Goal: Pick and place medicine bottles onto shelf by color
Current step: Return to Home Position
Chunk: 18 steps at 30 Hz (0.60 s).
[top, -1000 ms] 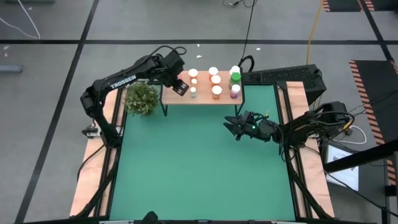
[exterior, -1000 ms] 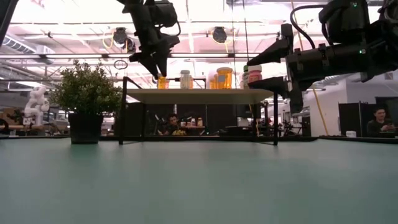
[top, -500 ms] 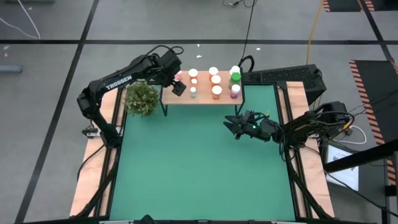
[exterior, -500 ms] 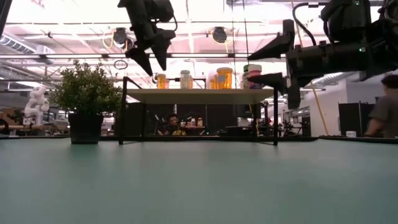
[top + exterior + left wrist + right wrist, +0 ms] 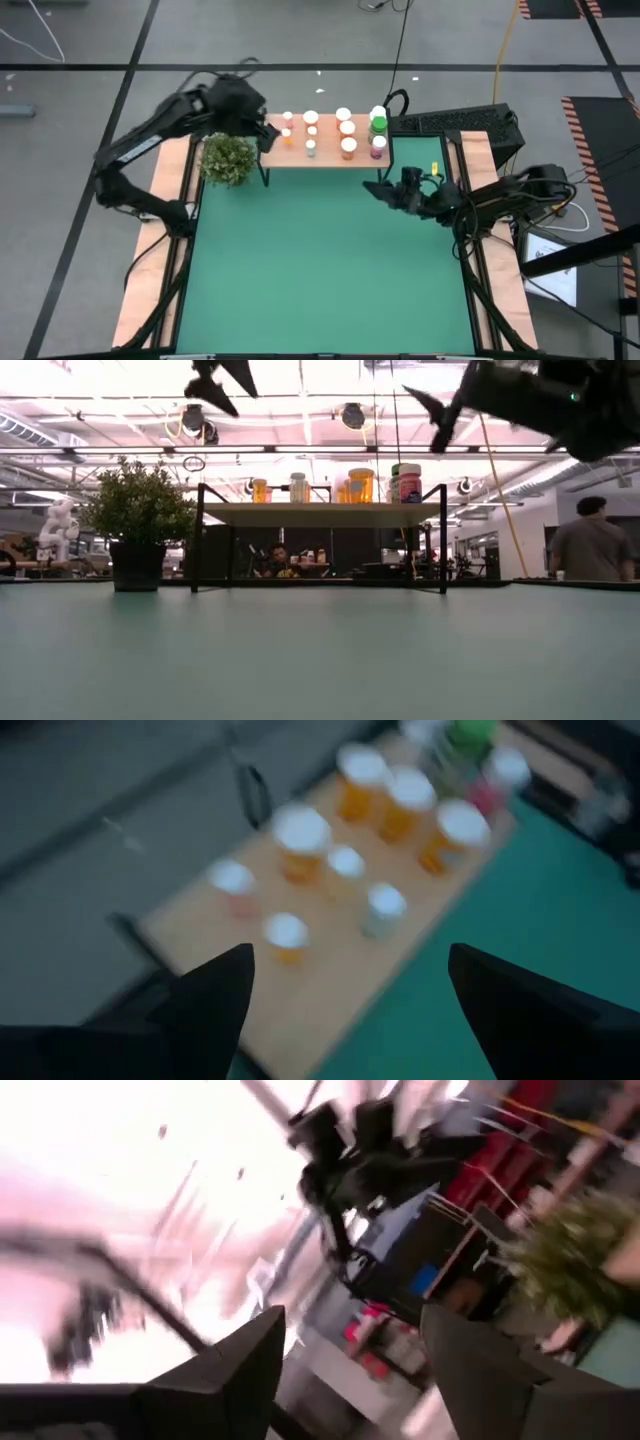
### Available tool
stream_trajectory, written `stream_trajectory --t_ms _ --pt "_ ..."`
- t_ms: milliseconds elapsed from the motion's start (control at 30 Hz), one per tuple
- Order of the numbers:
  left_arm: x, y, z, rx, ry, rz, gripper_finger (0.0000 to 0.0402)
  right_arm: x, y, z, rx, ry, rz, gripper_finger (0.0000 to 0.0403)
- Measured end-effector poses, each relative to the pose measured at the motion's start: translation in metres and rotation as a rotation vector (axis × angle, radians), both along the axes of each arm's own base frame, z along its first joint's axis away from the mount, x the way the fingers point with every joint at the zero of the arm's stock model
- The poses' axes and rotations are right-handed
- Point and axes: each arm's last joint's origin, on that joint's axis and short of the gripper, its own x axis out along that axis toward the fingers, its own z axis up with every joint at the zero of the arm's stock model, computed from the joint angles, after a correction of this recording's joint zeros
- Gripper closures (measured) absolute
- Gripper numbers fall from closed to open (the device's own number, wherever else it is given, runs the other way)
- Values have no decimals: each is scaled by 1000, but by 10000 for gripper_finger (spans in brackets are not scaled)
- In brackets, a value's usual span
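The light-wood shelf (image 5: 325, 152) stands on thin black legs at the mat's far edge. Several medicine bottles (image 5: 347, 128) stand upright on it: orange ones (image 5: 385, 805) with white caps, small white ones (image 5: 378, 910), a pink one (image 5: 378, 146) and a green-capped one (image 5: 378, 125) at its right end. My left gripper (image 5: 265, 132) hangs open, high above the shelf's left end, with nothing between its fingers (image 5: 215, 1005). My right gripper (image 5: 373, 190) is open and raised in front of the shelf's right end, tipped upward, and touches nothing.
A bushy green plant (image 5: 227, 158) in a dark pot stands on the mat just left of the shelf. The green mat (image 5: 320, 270) lies bare in front of the shelf. People (image 5: 590, 550) show in the room behind the table.
My left gripper has risen from the shelf's left end and drawn back toward the table's far left, uncovering two small bottles standing there. My right gripper has risen and tipped its fingers upward, shifting a little toward the shelf's right end.
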Motion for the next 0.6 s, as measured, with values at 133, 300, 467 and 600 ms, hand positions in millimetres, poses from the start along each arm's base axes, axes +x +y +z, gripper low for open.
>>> stream_trajectory --t_ms 133,300,467,600 --pt "-28 -20 31 190 -94 99 74 15 3 27 -286 26 -26 196" --pt "-57 -40 56 346 -246 122 128 39 4 50 -595 275 -72 244" --pt "-77 -54 43 372 -315 73 214 47 4 78 -940 405 -117 300" --pt "-93 -65 8 359 -355 53 285 31 3 98 -1084 383 -166 348"
